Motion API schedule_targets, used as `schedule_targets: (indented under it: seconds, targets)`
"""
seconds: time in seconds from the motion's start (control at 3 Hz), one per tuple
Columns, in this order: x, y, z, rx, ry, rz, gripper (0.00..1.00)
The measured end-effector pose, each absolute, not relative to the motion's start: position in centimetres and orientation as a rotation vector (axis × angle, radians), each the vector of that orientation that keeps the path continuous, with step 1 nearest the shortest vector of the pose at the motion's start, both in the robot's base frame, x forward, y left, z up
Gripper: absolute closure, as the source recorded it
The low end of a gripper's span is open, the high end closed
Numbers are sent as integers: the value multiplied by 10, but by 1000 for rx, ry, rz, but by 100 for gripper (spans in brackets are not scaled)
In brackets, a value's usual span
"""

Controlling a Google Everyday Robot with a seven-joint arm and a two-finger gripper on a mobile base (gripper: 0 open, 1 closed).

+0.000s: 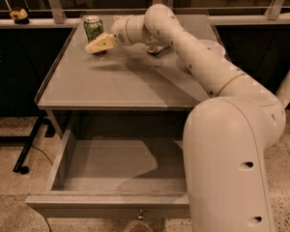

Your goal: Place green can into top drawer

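Observation:
The green can (93,28) stands upright at the far left of the grey table top (125,83). My gripper (97,45) is stretched across the table and sits just in front of and right of the can, close to it. The top drawer (106,204) is pulled wide open below the table, its inside bare, with a small metal knob at the middle of its front.
A white bowl-like object (208,47) sits at the table's right side, partly behind my arm. A small dark item (157,50) lies under the arm at the back. A yellow object (19,16) rests on the ledge at far left. A dark stand leg (29,149) is on the floor left.

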State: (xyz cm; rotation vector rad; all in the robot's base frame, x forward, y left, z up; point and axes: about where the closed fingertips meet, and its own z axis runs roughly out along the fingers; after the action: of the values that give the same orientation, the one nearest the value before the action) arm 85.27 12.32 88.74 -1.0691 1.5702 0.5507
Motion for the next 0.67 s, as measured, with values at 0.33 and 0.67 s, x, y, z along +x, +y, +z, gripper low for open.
schedule_targets:
  seconds: [0.33, 0.67]
  targets:
    - [859, 136, 892, -1082, 1540, 572, 0]
    - [863, 148, 892, -1093, 1522, 600, 0]
